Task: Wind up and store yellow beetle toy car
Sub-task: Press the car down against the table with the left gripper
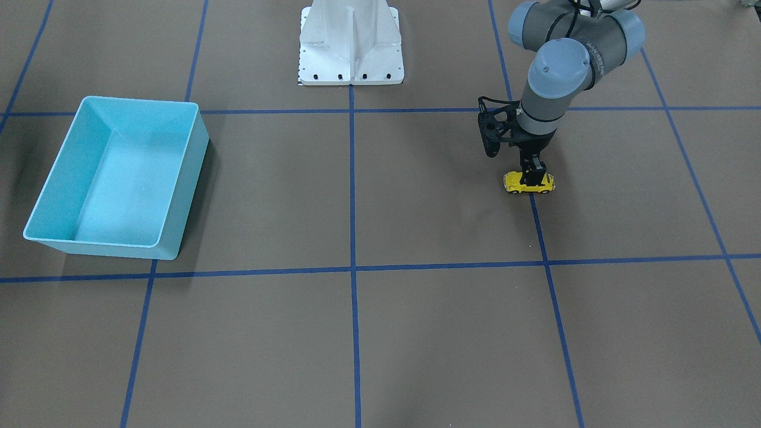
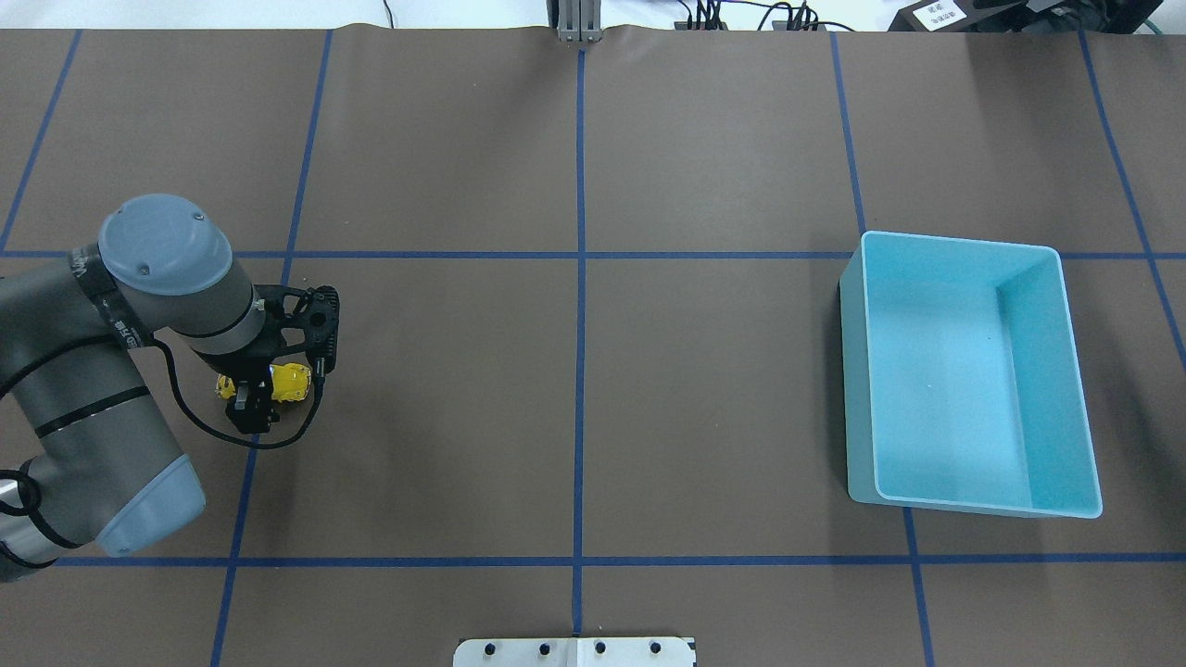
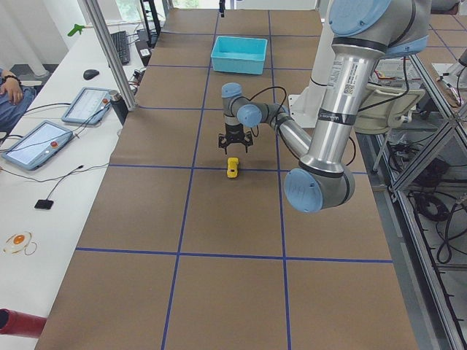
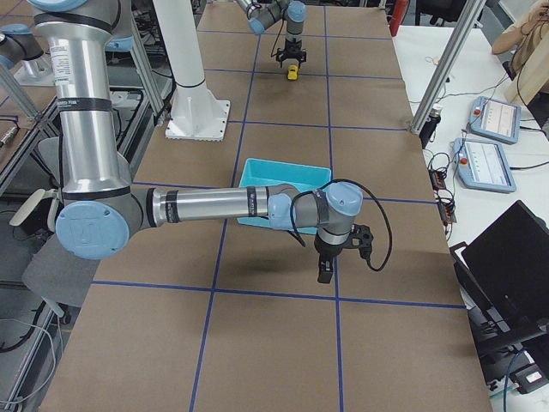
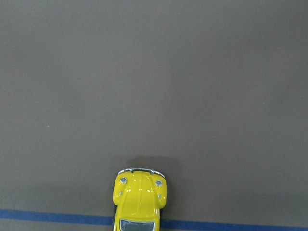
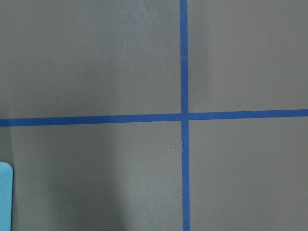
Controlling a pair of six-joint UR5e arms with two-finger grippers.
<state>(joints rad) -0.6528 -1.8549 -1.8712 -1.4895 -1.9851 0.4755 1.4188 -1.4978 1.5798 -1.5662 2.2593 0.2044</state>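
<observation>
On the table (image 1: 416,333), right of centre in the front-facing view, the yellow beetle toy car (image 1: 529,183) stands on its wheels across a blue tape line (image 1: 538,220). The left end effector (image 1: 533,176) points down towards it from above. Its fingers (image 1: 533,168) hover higher than the car, and the near one covers the middle of the car in this view. As far as the views show, this end effector is released above the car, which rests on the table surface. The overhead view shows the same arrangement at the left of the frame, with yellow showing on both sides of the dark fingers. The left wrist view shows only the car's bonnet and the top of its windscreen, at the bottom edge, lying over the tape.

The light blue bin (image 1: 184,196) stands open side up at the left of the front-facing view, well apart from the car.

The right end effector (image 4: 325,271) appears in the right side view, at centre frame, and at the very top edge of the left side view. It hangs over the table just in front of the bin, and I cannot tell whether it is released or clenched. Its wrist view shows a tape crossing (image 6: 184,116) and a corner of the bin at the lower left edge.
</observation>
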